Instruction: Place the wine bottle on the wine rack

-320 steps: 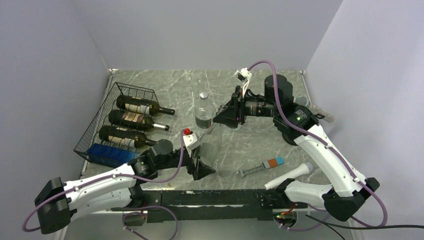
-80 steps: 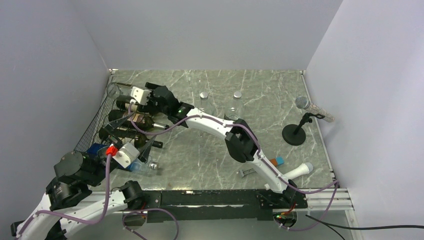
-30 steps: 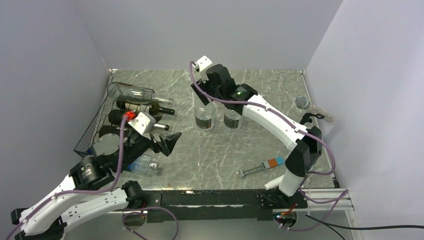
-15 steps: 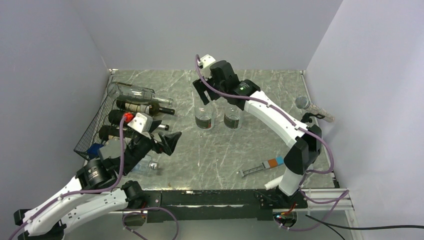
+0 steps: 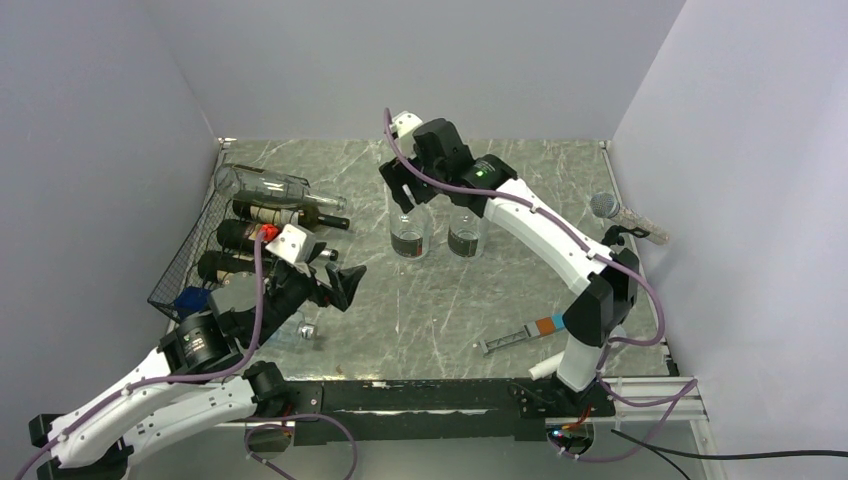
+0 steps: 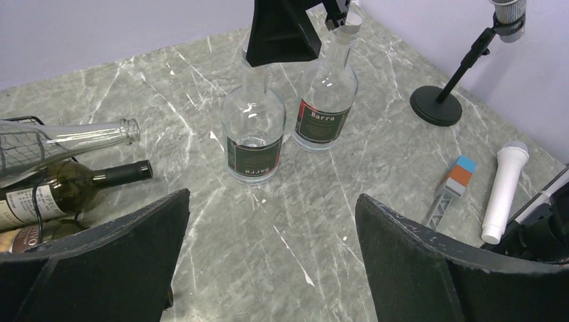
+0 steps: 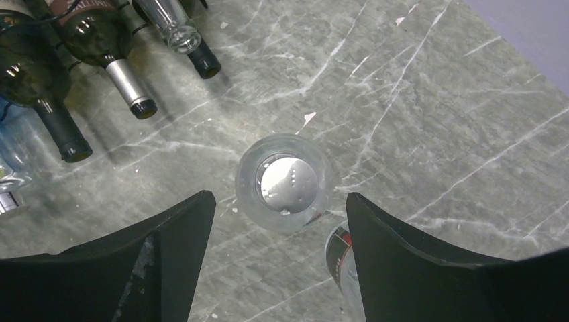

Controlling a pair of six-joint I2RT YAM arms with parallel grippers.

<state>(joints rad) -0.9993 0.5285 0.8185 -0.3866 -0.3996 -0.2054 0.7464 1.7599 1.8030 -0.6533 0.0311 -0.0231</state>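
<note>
Two clear wine bottles with dark labels stand upright mid-table, the left one (image 5: pixel 410 238) (image 6: pixel 253 134) and the right one (image 5: pixel 466 236) (image 6: pixel 327 94). My right gripper (image 5: pixel 404 190) (image 7: pixel 278 196) hangs open directly over the left bottle, whose silver cap (image 7: pixel 290 177) shows between the fingers from above, untouched. The black wire wine rack (image 5: pixel 185 262) sits at the left. On it lie a clear bottle (image 5: pixel 265 187) and three dark bottles (image 5: pixel 290 213). My left gripper (image 5: pixel 342 283) (image 6: pixel 272 196) is open and empty, near the rack, facing the upright bottles.
A small clear plastic bottle (image 5: pixel 290 328) lies beside my left arm. At the right stand a microphone on a round stand (image 5: pixel 612 215), a white microphone (image 6: pixel 503 181) and a blue-and-orange tool (image 5: pixel 525 334). Grey walls close in three sides.
My right gripper has dropped slightly over the left upright bottle and its jaws have widened. My left arm has moved to the left and farther out over the table.
</note>
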